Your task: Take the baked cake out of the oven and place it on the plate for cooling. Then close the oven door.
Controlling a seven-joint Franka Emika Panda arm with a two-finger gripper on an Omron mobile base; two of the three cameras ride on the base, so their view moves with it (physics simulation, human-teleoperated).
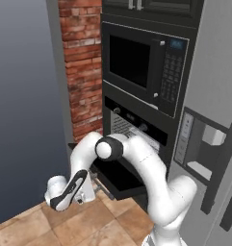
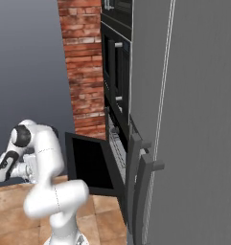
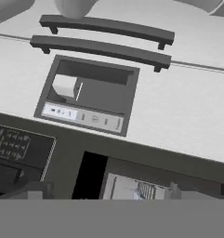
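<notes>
The black oven sits under the black built-in microwave. Its oven door hangs dropped open and level, also seen from above in the right base view. Inside the lit cavity a wire rack shows, with a small striped bit on it too small to name as the baked cake. My gripper is open, its two dark fingertips wide apart with nothing between them. It hangs low, out past the door's outer edge, facing the oven. The plate is out of view.
A brick wall stands left of the oven column. The grey fridge with two dark bar handles and a water dispenser stands to the right. The microwave keypad lies above the oven. Tiled floor spreads below.
</notes>
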